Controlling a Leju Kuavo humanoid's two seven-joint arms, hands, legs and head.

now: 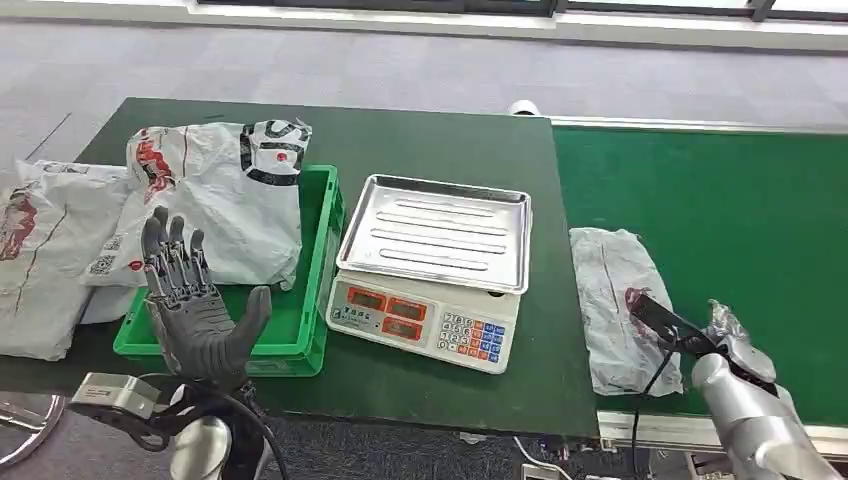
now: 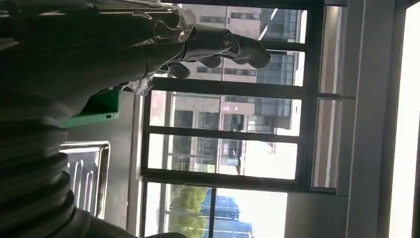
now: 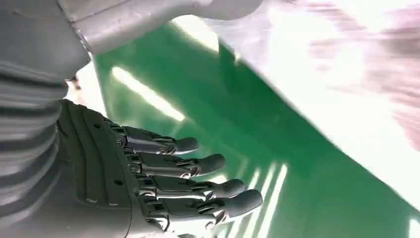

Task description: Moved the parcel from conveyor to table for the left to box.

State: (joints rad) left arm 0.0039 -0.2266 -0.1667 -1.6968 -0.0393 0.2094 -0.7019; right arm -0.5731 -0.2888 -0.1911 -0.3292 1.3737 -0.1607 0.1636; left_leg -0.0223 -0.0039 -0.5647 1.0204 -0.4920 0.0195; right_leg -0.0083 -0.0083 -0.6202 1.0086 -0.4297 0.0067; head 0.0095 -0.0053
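The parcel [image 1: 612, 305], a crumpled grey-white bag with a red mark, lies on the green conveyor belt [image 1: 720, 200] close to the table's edge. My right hand [image 1: 690, 335] is at the parcel's right edge, its dark fingers [image 1: 652, 312] over the belt beside the bag. In the right wrist view the fingers [image 3: 188, 173] are stretched out and apart over the belt [image 3: 277, 163], beside the blurred white parcel [image 3: 346, 74]. My left hand [image 1: 190, 300] is raised in front of the green crate [image 1: 312, 290], palm forward, fingers spread, holding nothing.
A scale with a steel tray [image 1: 435, 232] stands mid-table between crate and belt. A white printed parcel [image 1: 220, 190] lies in the crate, and more bags [image 1: 45, 255] are piled at the table's left end. The left wrist view faces windows [image 2: 223, 148].
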